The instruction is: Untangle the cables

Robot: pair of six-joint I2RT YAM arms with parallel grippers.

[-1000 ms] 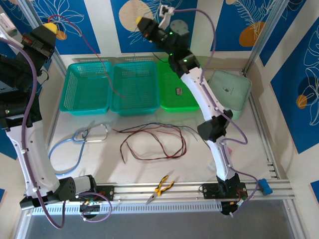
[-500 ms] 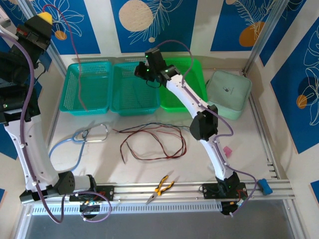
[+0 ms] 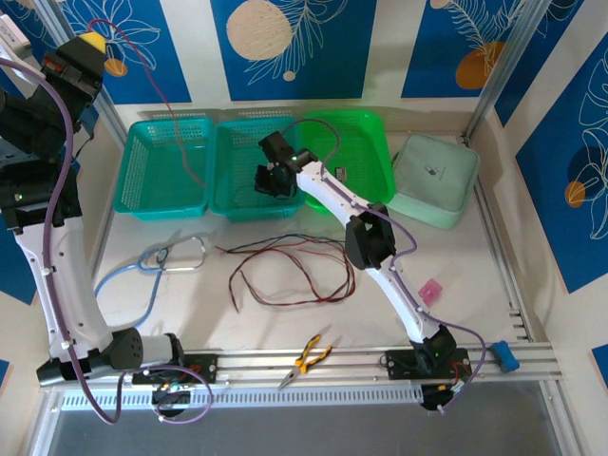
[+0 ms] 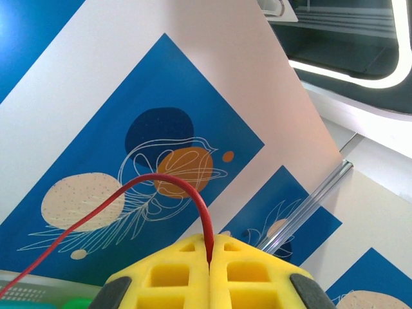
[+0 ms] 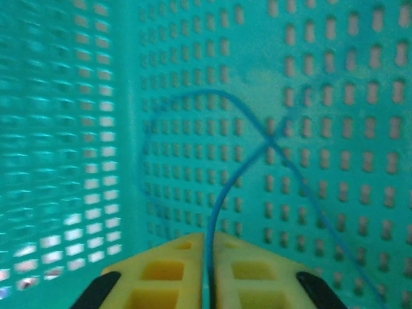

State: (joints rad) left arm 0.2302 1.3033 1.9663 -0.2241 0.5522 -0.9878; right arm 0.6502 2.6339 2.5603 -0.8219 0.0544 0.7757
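Two cables were judged separated: red cable (image 4: 161, 180) pinched in the left gripper (image 4: 210, 257), blue cable (image 5: 219, 212) clamped by the right gripper (image 5: 207, 270) in a basket (image 5: 335, 77); remaining cables (image 3: 285, 245) were left tangled.

1. Top camera: above and behind both arm bases, looking down on the whole worktop (image 3: 218, 328).
2. Left wrist camera: raised high, tilted up past its jaws toward the blue wall panels (image 4: 96, 96).
3. Right wrist camera: very close inside the middle basket (image 5: 335, 77), which the top camera also covers.
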